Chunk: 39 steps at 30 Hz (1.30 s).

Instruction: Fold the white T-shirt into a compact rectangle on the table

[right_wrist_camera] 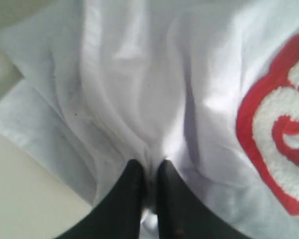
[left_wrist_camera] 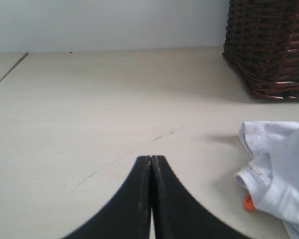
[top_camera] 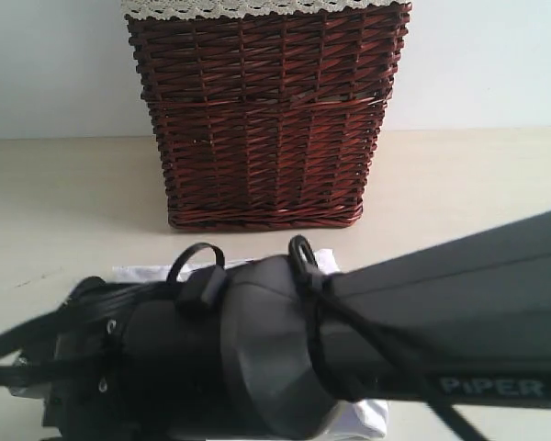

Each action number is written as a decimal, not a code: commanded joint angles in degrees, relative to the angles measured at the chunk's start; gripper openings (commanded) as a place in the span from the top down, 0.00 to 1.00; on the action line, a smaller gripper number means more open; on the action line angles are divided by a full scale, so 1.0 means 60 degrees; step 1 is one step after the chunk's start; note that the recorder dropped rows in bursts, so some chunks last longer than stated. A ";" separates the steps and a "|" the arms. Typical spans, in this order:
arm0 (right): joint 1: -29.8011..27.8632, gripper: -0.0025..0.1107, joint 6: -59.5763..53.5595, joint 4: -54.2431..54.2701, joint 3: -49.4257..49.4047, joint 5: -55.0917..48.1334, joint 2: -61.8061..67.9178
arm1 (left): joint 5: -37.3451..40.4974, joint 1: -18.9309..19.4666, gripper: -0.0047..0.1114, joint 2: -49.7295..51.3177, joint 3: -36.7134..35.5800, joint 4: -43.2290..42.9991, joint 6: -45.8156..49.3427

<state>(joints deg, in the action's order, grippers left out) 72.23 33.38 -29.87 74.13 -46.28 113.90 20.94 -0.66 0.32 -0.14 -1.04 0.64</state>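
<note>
Pinching, with black fingers (right_wrist_camera: pixel 132 199) of the right gripper (right_wrist_camera: pixel 148 165), a crease of the wrinkled white cotton T-shirt (right_wrist_camera: pixel 139 74) lying at lower centre of the exterior view on the pale beige table (top_camera: pixel 55 193); pressing left gripper (left_wrist_camera: pixel 151 158) fingers (left_wrist_camera: pixel 137 194) together, apart from the shirt.

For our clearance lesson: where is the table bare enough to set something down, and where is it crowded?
In the exterior view, bare: the table left of the wicker basket and the strip right of it. Crowded: in front of the basket, where the white T-shirt lies under the right arm, pinched by the right gripper.
</note>
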 commanded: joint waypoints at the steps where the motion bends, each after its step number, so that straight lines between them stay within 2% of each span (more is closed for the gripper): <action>1: 0.0011 0.98 -0.0672 0.0691 0.0699 0.0902 -0.0272 | -0.0077 0.0037 0.96 -0.0054 0.0024 -0.0036 0.0012; 7: 0.0011 0.95 -0.0950 0.1409 0.0849 0.2733 -0.0030 | -0.0077 0.0037 0.96 -0.0054 0.0024 -0.0036 0.0012; 11: 0.0011 0.78 -0.0950 0.1458 0.0849 0.2833 0.0369 | -0.0077 0.0037 0.96 -0.0054 0.0024 -0.0036 0.0012; 14: -0.0008 0.63 -0.0950 0.1460 0.0849 0.2208 0.0465 | -0.0077 0.0037 0.96 -0.0054 0.0024 -0.0036 0.0012; 16: -0.0008 0.57 -0.0950 0.1460 0.0849 0.1598 0.0403 | -0.0077 0.0037 0.96 -0.0054 0.0024 -0.0036 0.0012; 23: 0.0179 0.57 -0.1528 0.1571 0.0849 0.0455 -0.0770 | -0.0077 0.0037 0.96 -0.0054 0.0024 -0.0036 0.0012; 27: 0.0179 0.56 -0.1627 0.1196 0.0849 -0.1013 -0.1148 | -0.0077 0.0037 0.96 -0.0054 0.0024 -0.0036 0.0012; 29: 0.0179 0.53 -0.1679 0.0814 0.0825 -0.1686 -0.0992 | -0.0077 0.0037 0.96 -0.0054 0.0024 -0.0036 0.0012; 33: 0.0179 0.43 -0.3113 0.1011 0.0759 -0.1795 -0.0460 | -0.0077 0.0037 0.96 -0.0054 0.0024 -0.0036 0.0012; 39: 0.0101 0.42 -0.4297 -0.0043 0.0759 -0.1977 0.0375 | -0.0077 0.0037 0.96 -0.0054 0.0024 -0.0036 0.0012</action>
<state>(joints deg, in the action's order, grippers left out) 73.27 10.04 -26.74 78.94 -57.43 114.47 20.94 -0.66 0.32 -0.14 -1.04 0.64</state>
